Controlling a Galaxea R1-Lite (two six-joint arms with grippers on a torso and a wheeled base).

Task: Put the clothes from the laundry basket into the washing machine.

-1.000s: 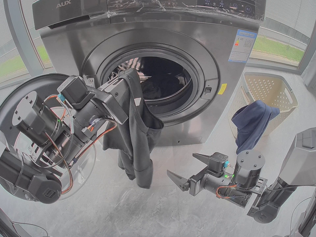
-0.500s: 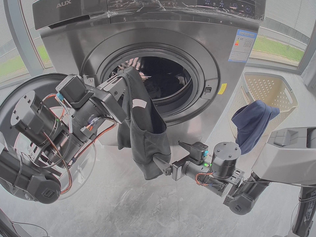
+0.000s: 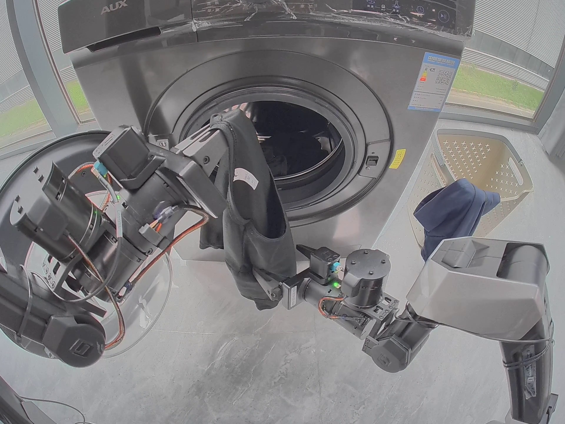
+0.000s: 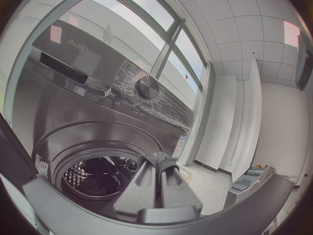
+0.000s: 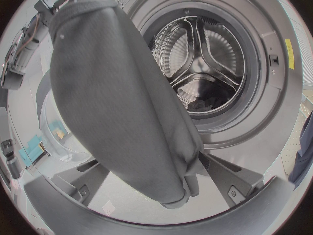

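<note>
My left pincer [image 3: 219,132] was clenched on the top edge of a dark gray garment [image 3: 253,219], holding it up just in front of the round opening [image 3: 294,142] of the washing machine [image 3: 353,207], at the middle of the head frame. The garment hung down from that grip in a long fold, over the lower rim of the opening and toward the floor [image 3: 235,372].

My right pincer [image 3: 276,261], coming in from the lower right of the frame, was released, its fingers spread wide on either side of the garment's hanging bottom end. Some dark clothes lay inside the drum. The machine's door [image 3: 35,166] stood swung open at the left edge of the frame.

At the right of the frame, beside the machine, the laundry basket [image 3: 488,160] leaned tilted, with a navy garment [image 3: 450,219] draped over its near rim.
</note>
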